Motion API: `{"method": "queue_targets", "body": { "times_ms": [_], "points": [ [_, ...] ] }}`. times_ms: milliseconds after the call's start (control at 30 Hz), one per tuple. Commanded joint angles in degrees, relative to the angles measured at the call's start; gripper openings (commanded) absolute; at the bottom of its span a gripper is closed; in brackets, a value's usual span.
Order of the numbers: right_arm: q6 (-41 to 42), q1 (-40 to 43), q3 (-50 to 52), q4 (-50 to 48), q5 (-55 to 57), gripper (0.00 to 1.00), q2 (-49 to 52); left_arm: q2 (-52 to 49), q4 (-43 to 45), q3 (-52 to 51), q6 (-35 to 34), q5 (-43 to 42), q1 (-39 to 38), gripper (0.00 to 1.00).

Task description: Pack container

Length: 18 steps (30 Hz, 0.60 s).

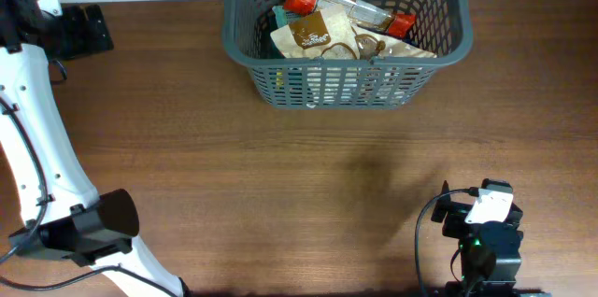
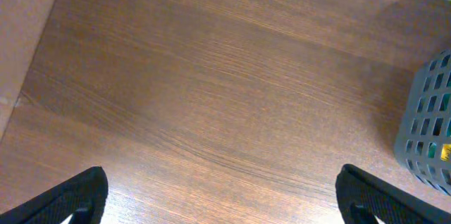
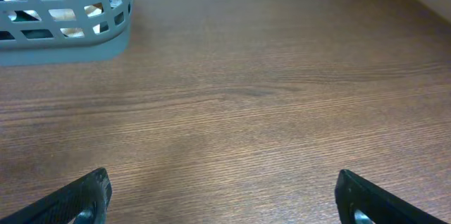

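Observation:
The dark grey lattice basket stands at the back middle of the table. It holds several grocery packets: a clear one with red ends, a brown and cream one and others underneath. My left gripper is at the far left back, open and empty; a basket corner shows at its right edge. My right gripper is at the front right, open and empty, well short of the basket.
The brown wooden table carries nothing else in view. The left arm's white links run along the left side. The table's left edge shows in the left wrist view.

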State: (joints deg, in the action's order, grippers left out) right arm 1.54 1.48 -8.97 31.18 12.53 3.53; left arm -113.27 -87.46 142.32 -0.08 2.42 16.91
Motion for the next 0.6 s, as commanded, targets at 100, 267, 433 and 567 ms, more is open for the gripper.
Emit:
{"method": "queue_targets", "body": {
  "times_ms": [100, 267, 433, 567],
  "points": [
    [0.68, 0.52, 0.52, -0.33, -0.31, 0.99, -0.66, 0.59, -0.04, -0.07, -0.57, 0.42, 0.13, 0.99],
    [0.68, 0.52, 0.52, -0.33, -0.31, 0.99, -0.66, 6.93, -0.02, -2.80, -0.57, 0.39, -1.53, 0.99],
    [0.68, 0.52, 0.52, -0.33, -0.33, 0.99, -0.66, 18.43, 0.00, -13.27, -0.57, 0.42, -4.02, 0.99],
    [0.68, 0.52, 0.52, -0.33, -0.31, 0.99, -0.66, 30.91, 0.26, -27.50, -0.55, 0.44, -6.19, 0.99]
  ]
}}
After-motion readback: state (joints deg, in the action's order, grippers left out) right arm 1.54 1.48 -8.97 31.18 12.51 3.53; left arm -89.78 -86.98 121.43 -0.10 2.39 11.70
